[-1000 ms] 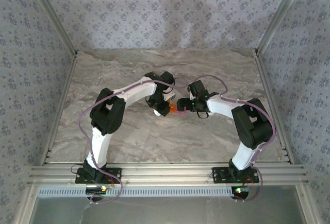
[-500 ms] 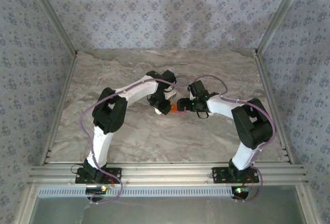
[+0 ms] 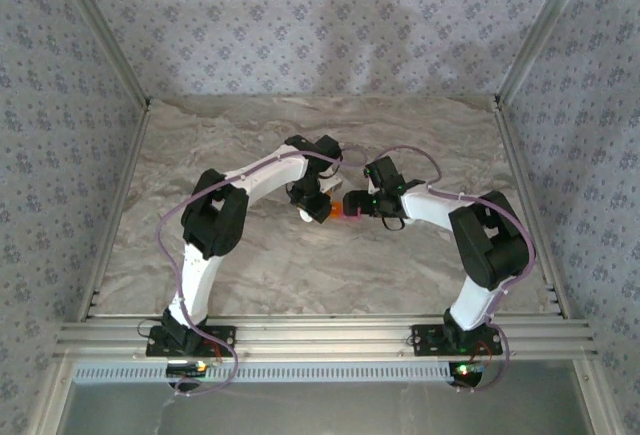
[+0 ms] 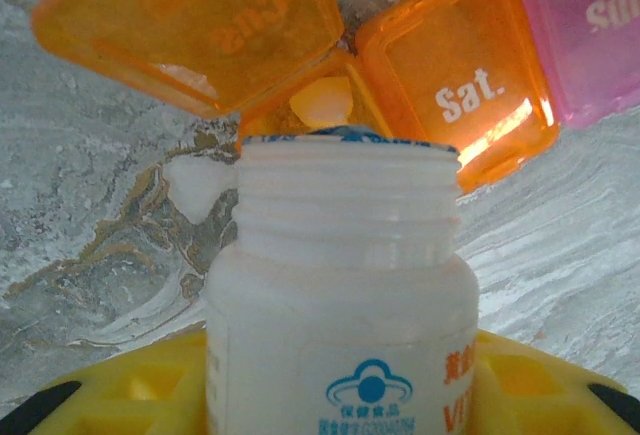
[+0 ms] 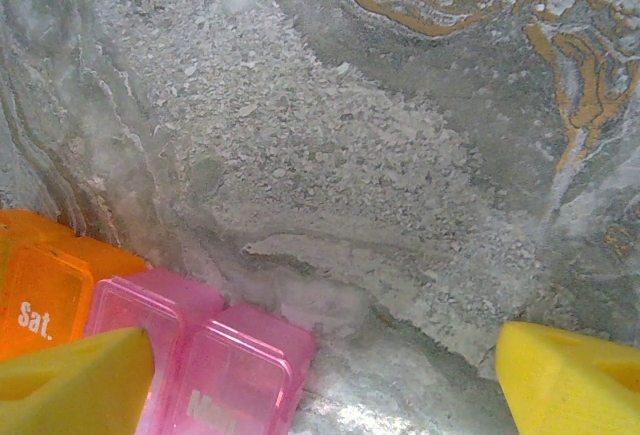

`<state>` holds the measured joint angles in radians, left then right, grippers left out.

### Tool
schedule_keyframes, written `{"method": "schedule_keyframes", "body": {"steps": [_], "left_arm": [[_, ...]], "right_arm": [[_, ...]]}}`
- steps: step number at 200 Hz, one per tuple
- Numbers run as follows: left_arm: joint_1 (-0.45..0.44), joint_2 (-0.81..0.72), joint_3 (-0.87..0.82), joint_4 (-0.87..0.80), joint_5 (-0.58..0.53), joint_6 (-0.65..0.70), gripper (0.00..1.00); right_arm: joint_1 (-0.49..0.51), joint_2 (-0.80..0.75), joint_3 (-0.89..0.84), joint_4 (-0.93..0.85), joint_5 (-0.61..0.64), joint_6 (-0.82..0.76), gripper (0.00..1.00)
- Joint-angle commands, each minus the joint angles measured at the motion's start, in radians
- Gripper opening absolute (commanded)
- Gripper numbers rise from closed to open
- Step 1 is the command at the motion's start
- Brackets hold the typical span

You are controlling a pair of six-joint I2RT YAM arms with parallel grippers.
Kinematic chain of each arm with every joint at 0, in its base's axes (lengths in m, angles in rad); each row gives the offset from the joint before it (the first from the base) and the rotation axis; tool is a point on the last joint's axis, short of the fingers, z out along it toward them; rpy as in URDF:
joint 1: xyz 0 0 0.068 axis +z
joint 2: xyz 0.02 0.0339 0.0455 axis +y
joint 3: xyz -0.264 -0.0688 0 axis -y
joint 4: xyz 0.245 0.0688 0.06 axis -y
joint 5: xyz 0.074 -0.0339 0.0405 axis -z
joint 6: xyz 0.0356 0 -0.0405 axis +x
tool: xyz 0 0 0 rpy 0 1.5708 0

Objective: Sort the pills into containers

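My left gripper [image 4: 340,395] is shut on a small white bottle [image 4: 345,285], whose open mouth tips toward the containers. The orange compartment [image 4: 300,120] right in front of it has its lid [image 4: 195,25] raised, and a pale pill [image 4: 322,102] lies inside. Next to it are a closed orange compartment marked "Sat." [image 4: 460,85] and a pink one [image 4: 590,25]. A white pill [image 4: 195,183] lies on the table beside the bottle. My right gripper [image 5: 320,385] is open at the pink end of the containers [image 5: 240,375], its left fingertip [image 5: 75,385] over a pink lid. From above, both grippers [image 3: 313,203] [image 3: 352,203] meet at the containers [image 3: 335,213].
The marble tabletop [image 3: 300,265] is bare around the arms. Patterned walls and metal rails [image 3: 120,215] close it in on three sides. A metal rail [image 3: 320,335] runs along the near edge by the arm bases.
The left arm's elbow has shifted slightly right, with the bottle staying at the orange compartment. The right arm has not moved.
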<state>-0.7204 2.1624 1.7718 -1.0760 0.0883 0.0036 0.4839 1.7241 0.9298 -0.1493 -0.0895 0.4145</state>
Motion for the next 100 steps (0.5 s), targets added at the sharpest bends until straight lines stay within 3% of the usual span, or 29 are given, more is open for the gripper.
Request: {"method": "schedule_keyframes", "body": {"steps": [1, 100], "left_arm": [[0.007, 0.013, 0.008, -0.051, -0.002, 0.018, 0.0], [0.013, 0.03, 0.03, -0.083, 0.014, 0.024, 0.0]], "right_arm": [[0.008, 0.046, -0.036, -0.016, -0.036, 0.02, 0.9], [0.008, 0.043, -0.038, -0.018, -0.035, 0.022, 0.9]]}}
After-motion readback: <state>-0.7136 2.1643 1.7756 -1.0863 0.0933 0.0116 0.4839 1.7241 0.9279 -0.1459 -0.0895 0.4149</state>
